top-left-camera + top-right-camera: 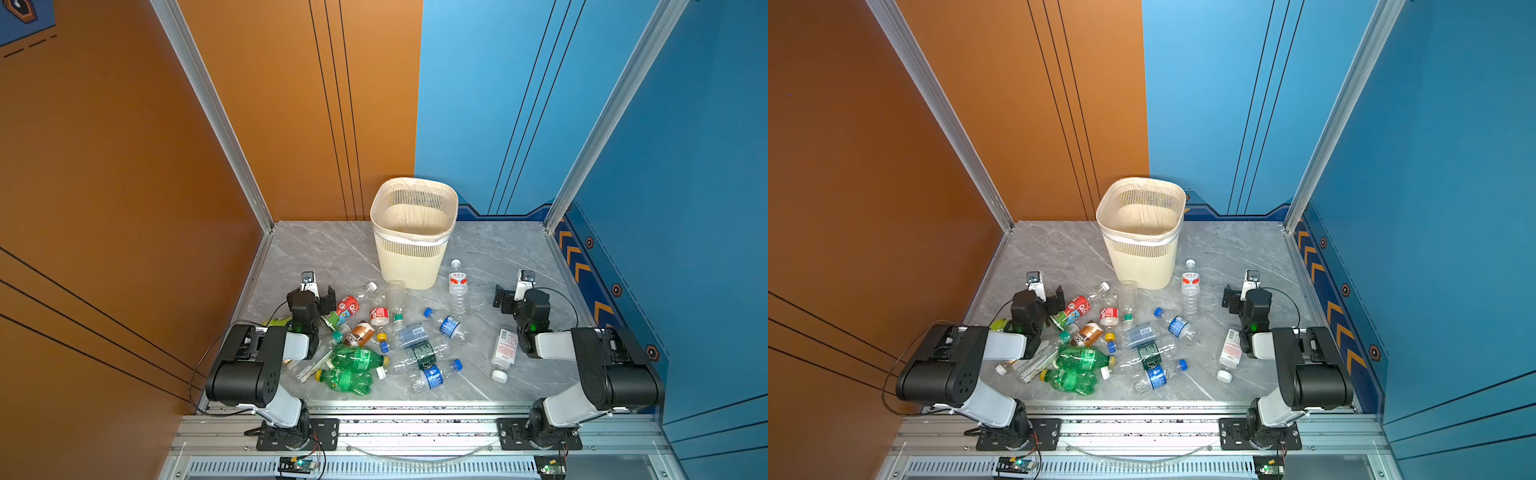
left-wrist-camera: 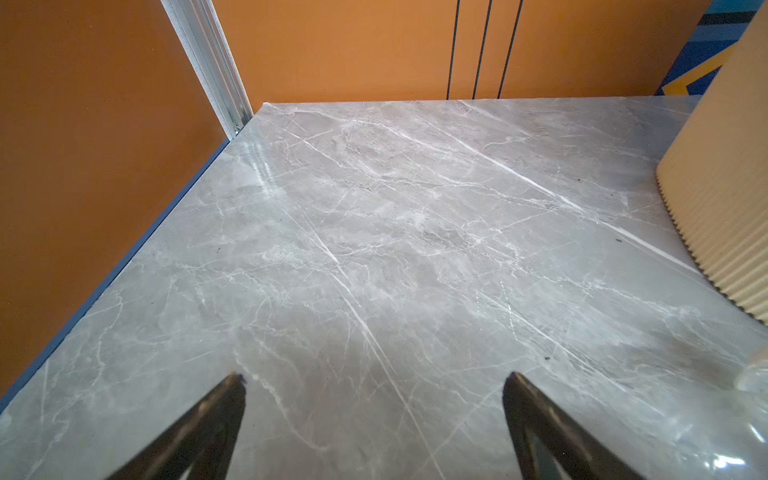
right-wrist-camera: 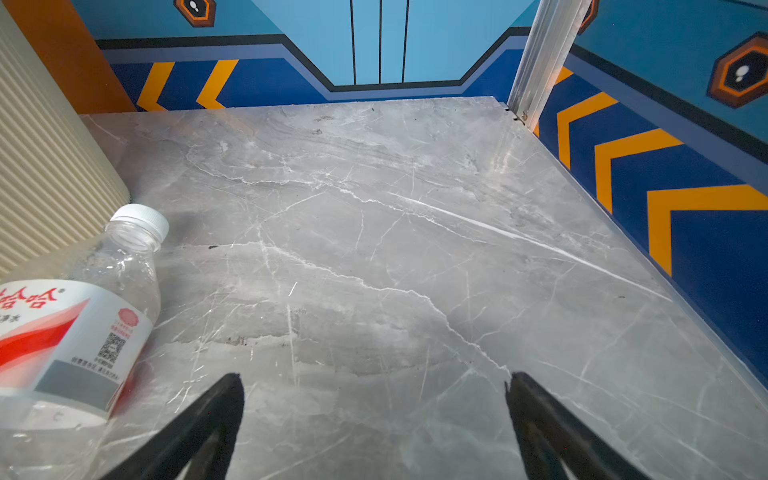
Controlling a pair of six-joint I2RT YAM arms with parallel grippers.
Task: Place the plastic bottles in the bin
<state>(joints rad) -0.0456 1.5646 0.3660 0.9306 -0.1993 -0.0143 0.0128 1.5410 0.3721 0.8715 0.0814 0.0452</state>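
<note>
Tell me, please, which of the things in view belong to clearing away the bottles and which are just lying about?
Part of the job:
- bin
- red-labelled bottle beside it
- two green bottles
- other plastic bottles scattered in front of the bin

Just lying about:
- clear strip on the front rail
- small circuit boards at the rail's front edge

1. A grey marble-patterned tabletop [image 1: 316,249] is filling the lower middle in both top views.
2. An orange wall [image 1: 124,145] is rising along the tabletop's left edge and part of its far edge.
3. A blue wall [image 1: 490,104] is standing along the rest of the tabletop's far edge and its right edge.
4. A left post [image 1: 216,112] and a right post [image 1: 611,112], both aluminium, are rising from the tabletop's far corners.
5. An orange chevron band [image 1: 582,266] is running along the tabletop's right edge.
6. An aluminium rail [image 1: 415,432] is lying across the tabletop's near edge.
</note>
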